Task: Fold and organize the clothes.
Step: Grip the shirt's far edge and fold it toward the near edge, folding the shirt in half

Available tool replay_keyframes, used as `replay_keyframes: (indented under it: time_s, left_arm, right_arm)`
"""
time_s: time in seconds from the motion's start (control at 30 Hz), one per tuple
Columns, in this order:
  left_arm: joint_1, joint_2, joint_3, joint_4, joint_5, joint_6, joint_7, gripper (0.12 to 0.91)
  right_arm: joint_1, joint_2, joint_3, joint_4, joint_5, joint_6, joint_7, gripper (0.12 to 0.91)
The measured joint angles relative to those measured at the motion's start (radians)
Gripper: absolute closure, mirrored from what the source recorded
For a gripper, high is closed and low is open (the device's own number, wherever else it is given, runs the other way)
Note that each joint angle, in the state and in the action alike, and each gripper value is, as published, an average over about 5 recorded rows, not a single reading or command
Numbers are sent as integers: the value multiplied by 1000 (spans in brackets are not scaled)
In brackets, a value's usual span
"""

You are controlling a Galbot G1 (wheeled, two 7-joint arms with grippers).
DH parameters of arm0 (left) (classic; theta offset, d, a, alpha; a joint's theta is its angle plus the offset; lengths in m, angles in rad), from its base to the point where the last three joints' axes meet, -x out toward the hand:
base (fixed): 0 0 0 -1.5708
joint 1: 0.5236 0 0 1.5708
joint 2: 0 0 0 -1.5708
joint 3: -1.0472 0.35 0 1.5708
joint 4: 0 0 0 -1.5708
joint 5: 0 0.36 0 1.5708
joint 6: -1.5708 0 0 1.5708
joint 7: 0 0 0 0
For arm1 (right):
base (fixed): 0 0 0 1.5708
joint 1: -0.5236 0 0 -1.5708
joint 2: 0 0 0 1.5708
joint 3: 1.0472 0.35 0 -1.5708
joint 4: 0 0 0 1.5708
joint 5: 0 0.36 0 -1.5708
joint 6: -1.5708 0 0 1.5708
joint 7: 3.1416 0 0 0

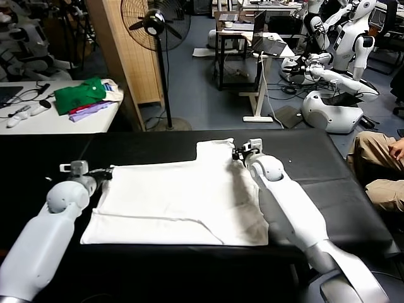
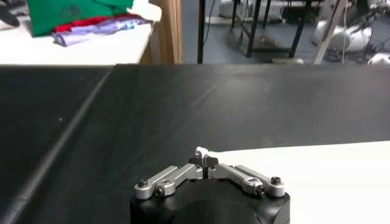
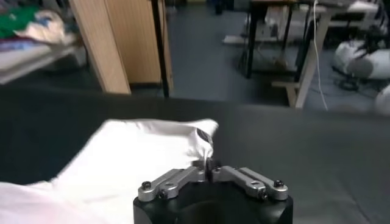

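The clothes, a plain white T-shirt (image 1: 180, 202), lie on the black table (image 1: 315, 158) with the near side folded in over the body. My left gripper (image 1: 108, 172) is at the shirt's far left corner, shut on that corner (image 2: 203, 151). My right gripper (image 1: 236, 153) is at the shirt's far right part beside the sleeve (image 1: 214, 149), shut on a pinch of the white cloth (image 3: 206, 143). In the right wrist view the cloth (image 3: 140, 158) is drawn up slightly at the fingertips. No lettering shows on the shirt.
A white side table (image 1: 38, 117) at the back left holds a green garment (image 1: 79, 95) and a purple cloth (image 1: 91, 110). A standing fan (image 1: 156, 25) and a wooden partition (image 1: 123, 57) stand behind the black table. A seated person's leg (image 1: 379, 158) is at the right.
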State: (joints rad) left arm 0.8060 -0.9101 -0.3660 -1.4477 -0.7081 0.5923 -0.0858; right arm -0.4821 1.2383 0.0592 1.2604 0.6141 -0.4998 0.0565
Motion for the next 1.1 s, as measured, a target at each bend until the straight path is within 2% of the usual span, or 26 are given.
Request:
replay_keyframes:
  time_s: [0.13, 0.33, 0.57, 0.7, 0.87, 1.1]
  left_arm:
    - [50, 16, -27, -82, 18, -17, -15, 900]
    - [160, 39, -86, -209, 83, -62, -62, 900]
    - [304, 60, -179, -333, 105, -76, -58, 900]
    - [385, 71, -222, -396, 126, -78, -41, 900]
    - [478, 73, -254, -445, 159, -72, -37, 900]
    - [566, 70, -276, -467, 215, -42, -38, 900]
  right_arm:
    - [-68, -59, 31, 139, 23, -46, 10, 904]
    - [-212, -168, 89, 352, 85, -100, 41, 904]
    - [-389, -274, 144, 577, 140, -178, 82, 904]
    - [-465, -308, 153, 672, 144, -227, 99, 904]
    - [-530, -334, 153, 745, 130, -236, 123, 904]
    - [-599, -338, 165, 779, 85, -237, 117, 904]
